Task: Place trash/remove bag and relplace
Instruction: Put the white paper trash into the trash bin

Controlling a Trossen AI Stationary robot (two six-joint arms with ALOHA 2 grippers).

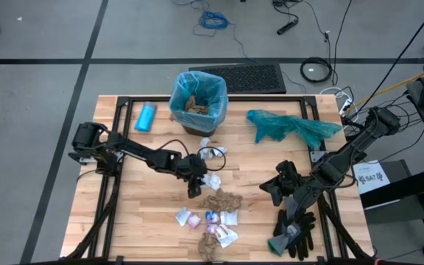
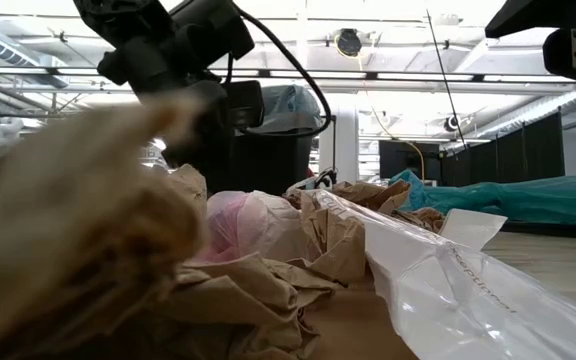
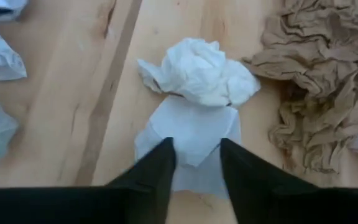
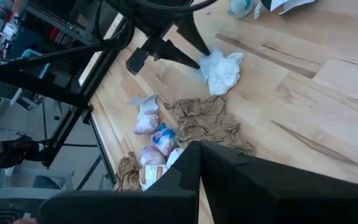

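Centre of frame, left gripper (image 3: 194,155), jaws spread, straddles the white tissue wad (image 3: 197,71) just ahead; right gripper (image 4: 199,163) pressed together, farther.

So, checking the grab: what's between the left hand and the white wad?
Nothing: in the left wrist view the left hand straddles the white wad's flat tail.

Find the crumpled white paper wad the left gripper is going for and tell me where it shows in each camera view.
High view: white wad at table centre, just right of the left gripper.
Low view: cannot pick it out.
Left wrist view: upper middle, just beyond the open fingers.
Right wrist view: upper middle, beside the left gripper's tips.
Shared landmark: the crumpled brown paper next to it.
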